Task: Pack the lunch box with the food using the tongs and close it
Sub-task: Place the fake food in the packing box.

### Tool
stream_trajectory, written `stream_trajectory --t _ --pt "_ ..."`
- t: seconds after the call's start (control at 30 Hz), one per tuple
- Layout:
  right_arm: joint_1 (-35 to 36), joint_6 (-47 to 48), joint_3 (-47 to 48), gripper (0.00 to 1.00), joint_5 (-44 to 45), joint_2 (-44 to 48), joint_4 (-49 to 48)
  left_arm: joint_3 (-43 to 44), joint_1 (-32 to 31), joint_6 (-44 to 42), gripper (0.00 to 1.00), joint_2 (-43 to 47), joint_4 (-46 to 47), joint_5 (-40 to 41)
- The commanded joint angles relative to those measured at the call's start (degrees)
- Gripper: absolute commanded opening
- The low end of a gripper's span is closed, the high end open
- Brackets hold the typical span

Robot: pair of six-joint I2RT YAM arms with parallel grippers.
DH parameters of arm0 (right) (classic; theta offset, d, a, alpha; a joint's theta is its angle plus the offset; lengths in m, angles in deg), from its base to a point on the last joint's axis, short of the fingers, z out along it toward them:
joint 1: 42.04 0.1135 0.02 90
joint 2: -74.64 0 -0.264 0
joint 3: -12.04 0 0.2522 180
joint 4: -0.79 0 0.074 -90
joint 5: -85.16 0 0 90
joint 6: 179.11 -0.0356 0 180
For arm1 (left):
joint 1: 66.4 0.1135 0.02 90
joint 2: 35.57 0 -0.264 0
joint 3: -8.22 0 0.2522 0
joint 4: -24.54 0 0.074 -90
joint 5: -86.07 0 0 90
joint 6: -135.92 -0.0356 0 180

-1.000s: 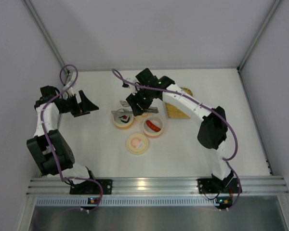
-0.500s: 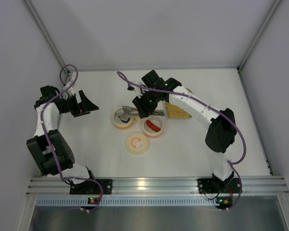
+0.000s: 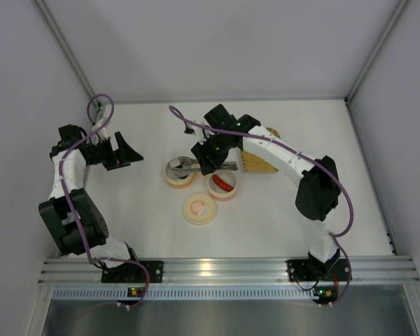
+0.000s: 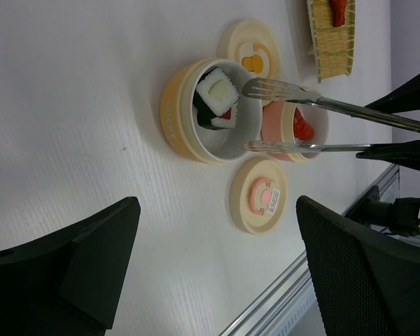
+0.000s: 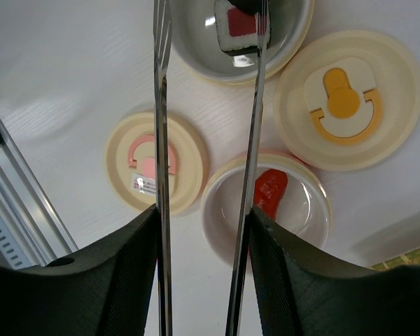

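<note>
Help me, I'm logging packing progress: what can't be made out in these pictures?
- Top view: the right arm covers part of the woven yellow tray; the left wrist view's top edge cuts it too, so its remaining food is uncertain.
- Right wrist view: the top edge cuts the black-and-white sushi roll; whether the slim silver metal tongs touch it is unclear.
- Top view: the round yellow bowl is too small to show its contents.

Tongs (image 5: 161,105) held out over a white desk (image 5: 56,70).
The right claw (image 5: 204,227) has the tongs pinched between its black fingers, the two arms standing apart. One arm crosses a sushi roll (image 5: 236,28) lying in a grey bowl (image 5: 196,42). A red sausage (image 5: 269,192) sits in a pink bowl (image 5: 304,217), between an orange-clasp lid (image 5: 385,133) and a pink-clasp lid (image 5: 122,164).
</note>
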Motion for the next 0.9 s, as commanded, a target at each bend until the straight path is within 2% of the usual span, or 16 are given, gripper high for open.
stream_trajectory --t 0.0,0.87 --pt "-0.3 -0.3 2.5 0.5 0.2 -0.7 -2.8 0.9 0.4 -1.4 0.98 0.4 0.9 -1.1" --pt "1.1 0.6 3.8 0.38 -9.0 -1.0 -1.8 0.8 0.3 -1.4 0.98 -0.2 1.3 -1.3"
